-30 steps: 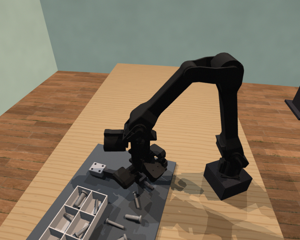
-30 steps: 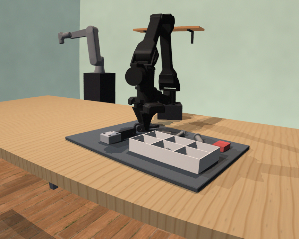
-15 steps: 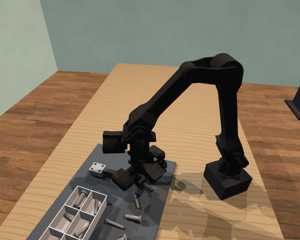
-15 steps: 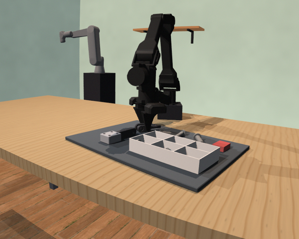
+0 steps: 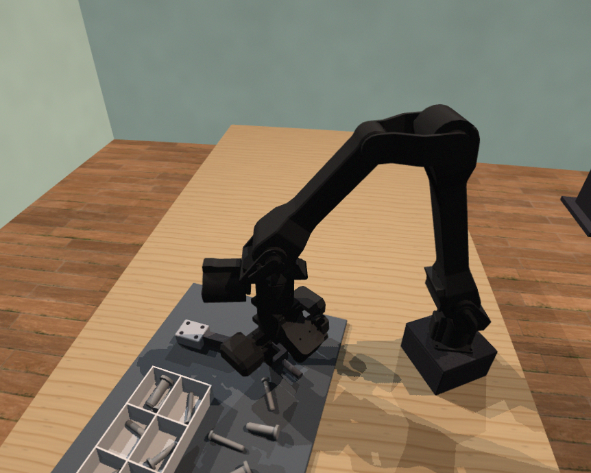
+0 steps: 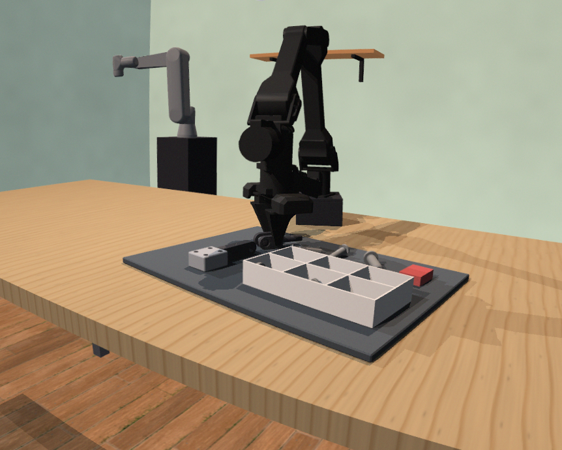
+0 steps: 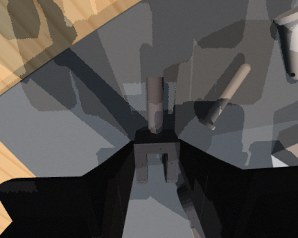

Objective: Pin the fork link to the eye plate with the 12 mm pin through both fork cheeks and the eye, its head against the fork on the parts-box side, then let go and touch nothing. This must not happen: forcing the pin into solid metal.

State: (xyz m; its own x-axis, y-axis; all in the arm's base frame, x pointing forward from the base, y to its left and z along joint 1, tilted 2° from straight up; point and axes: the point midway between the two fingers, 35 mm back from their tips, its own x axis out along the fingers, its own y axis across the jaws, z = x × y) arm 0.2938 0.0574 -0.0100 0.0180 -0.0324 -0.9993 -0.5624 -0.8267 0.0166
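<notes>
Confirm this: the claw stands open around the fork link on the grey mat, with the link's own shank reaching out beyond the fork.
Not quite. The claw is not open: it is shut on the fork link, its fingers against the two cheeks, as the wrist view shows. The rest holds: the fork is over the grey mat, with its own shank reaching out beyond it.

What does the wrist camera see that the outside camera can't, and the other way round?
Only the wrist view: the U-shaped fork link's two cheeks, clamped in the gripper. Only the exterior view: the red block, a second grey arm and wall shelf. Both: the dark mat on the wooden table.
</notes>
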